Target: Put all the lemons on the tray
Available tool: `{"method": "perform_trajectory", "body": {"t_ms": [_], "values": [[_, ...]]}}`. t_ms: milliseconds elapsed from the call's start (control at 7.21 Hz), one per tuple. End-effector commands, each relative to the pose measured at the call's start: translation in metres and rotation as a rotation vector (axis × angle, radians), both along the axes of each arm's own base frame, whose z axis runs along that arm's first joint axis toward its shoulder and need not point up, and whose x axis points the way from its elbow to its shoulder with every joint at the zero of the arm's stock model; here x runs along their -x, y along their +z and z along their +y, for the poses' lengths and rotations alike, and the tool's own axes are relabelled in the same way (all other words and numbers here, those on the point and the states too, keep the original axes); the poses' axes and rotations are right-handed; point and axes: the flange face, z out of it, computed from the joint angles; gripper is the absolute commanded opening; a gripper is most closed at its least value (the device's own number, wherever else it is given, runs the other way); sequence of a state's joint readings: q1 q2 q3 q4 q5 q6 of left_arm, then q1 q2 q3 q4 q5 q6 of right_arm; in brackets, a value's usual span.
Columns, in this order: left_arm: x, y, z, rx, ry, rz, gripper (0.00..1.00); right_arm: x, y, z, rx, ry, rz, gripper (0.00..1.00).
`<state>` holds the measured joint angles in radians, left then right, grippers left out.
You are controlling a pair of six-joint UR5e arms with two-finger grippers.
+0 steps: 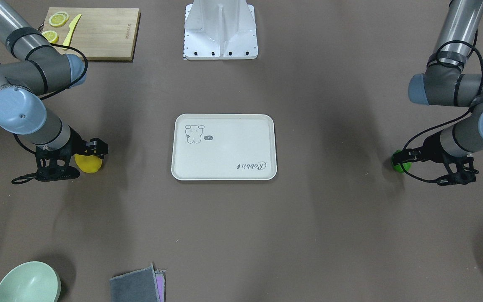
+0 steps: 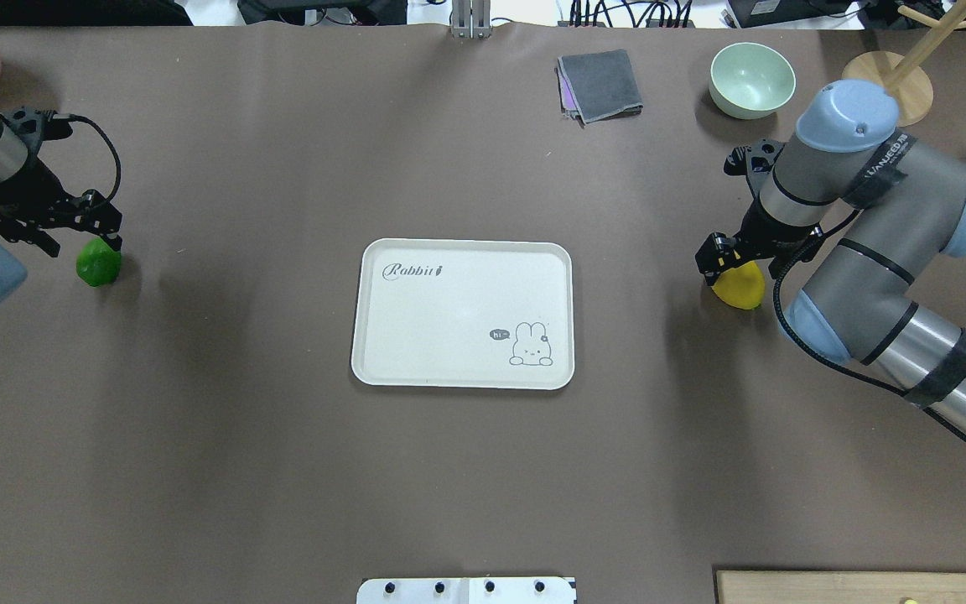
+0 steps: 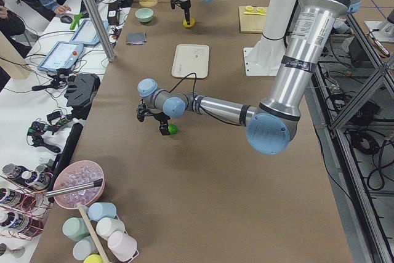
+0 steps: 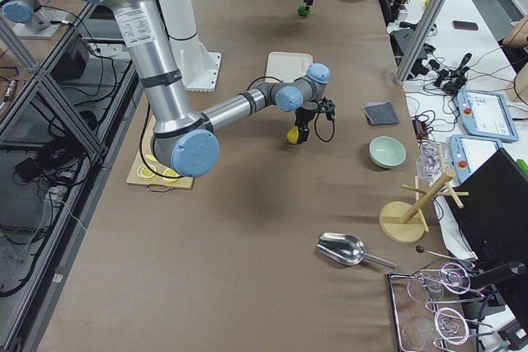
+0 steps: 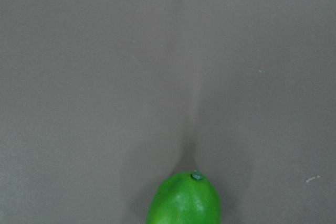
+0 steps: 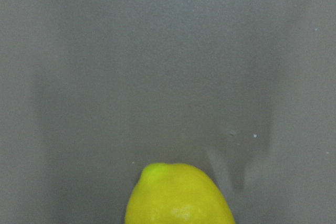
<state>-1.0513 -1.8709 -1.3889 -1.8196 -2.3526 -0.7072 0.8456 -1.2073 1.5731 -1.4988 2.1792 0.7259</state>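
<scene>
The off-white tray (image 2: 462,315) with the rabbit drawing lies mid-table with nothing on it. The green lemon (image 2: 99,264) rests on the table at the left, and my left gripper (image 2: 101,243) is right over it, fingers down at its sides. The left wrist view shows the green lemon (image 5: 184,200) at its bottom edge. The yellow lemon (image 2: 740,287) rests at the right with my right gripper (image 2: 724,264) down on it, and it fills the bottom of the right wrist view (image 6: 178,195). Neither gripper has closed on its lemon.
A wooden cutting board (image 1: 94,33) with lemon slices (image 1: 58,19) and a yellow knife sits near the robot base. A pale green bowl (image 2: 752,80) and a folded grey cloth (image 2: 600,85) lie at the far edge. A wooden stand (image 2: 890,80) is at the far right.
</scene>
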Motion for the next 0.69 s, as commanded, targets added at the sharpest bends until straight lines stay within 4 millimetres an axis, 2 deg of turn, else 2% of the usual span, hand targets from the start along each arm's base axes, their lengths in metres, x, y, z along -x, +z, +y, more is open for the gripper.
{"method": "perform_trajectory", "body": {"t_ms": [0, 277, 416, 554], "values": [[-0.004, 0.005, 0.002, 0.002, -0.003, -0.001, 0.91, 0.006, 0.002, -0.002, 0.004, -0.005, 0.005, 0.87], [-0.015, 0.003, 0.008, -0.003, -0.012, 0.012, 0.82, 0.01, 0.005, -0.001, 0.013, -0.011, 0.01, 0.57], [-0.018, 0.004, 0.009, -0.015, -0.015, 0.003, 0.62, 0.01, 0.004, -0.001, 0.012, -0.011, 0.009, 0.45], [-0.017, 0.009, 0.012, -0.024, -0.001, 0.002, 0.38, 0.011, -0.002, -0.001, 0.006, -0.012, -0.002, 0.4]]}}
